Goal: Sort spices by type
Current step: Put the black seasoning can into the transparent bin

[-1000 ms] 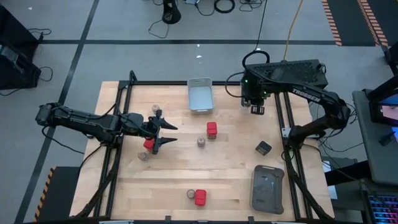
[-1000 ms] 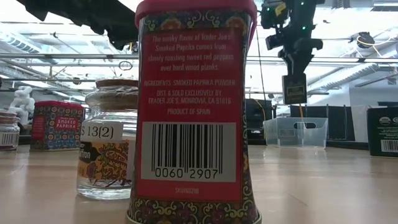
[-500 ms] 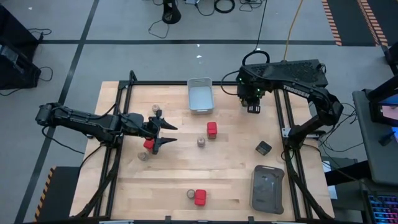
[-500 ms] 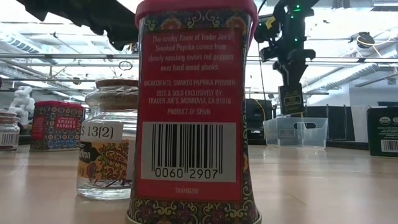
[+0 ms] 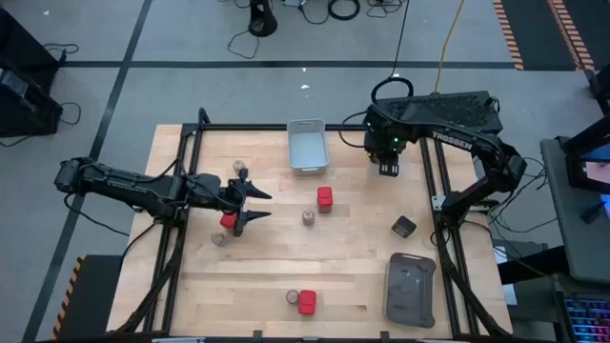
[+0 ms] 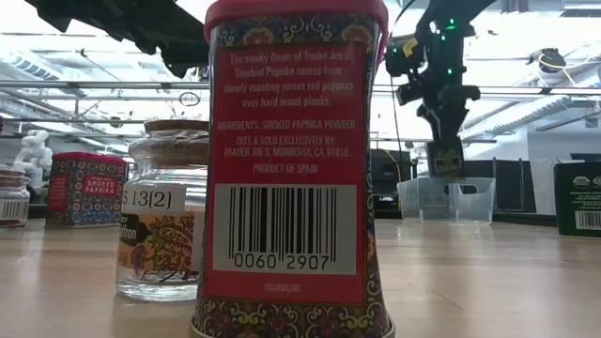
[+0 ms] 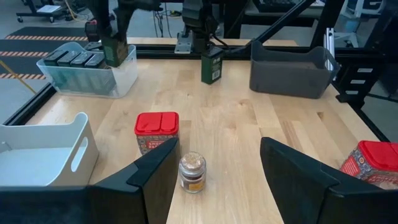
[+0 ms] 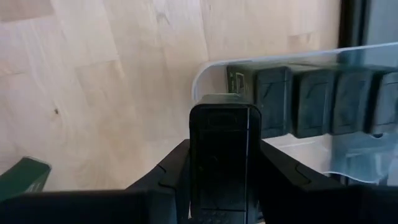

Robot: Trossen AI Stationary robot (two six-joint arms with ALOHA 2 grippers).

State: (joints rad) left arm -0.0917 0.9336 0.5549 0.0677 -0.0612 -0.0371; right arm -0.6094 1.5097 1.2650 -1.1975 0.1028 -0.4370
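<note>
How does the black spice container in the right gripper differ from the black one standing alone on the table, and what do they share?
The held black container is clamped in the right gripper, off the wood. The lone black container stands free on the table. The held one hangs at the clear bin, which has black containers in it; the lone one stands apart from that bin. Both are dark and blocky.

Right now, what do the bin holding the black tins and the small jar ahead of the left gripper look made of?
The bin looks like clear, glossy plastic: the black tins show through its wall. The small jar seems clear glass with a tan top, possibly cork; its label shows, material uncertain. Left gripper is open.
</note>
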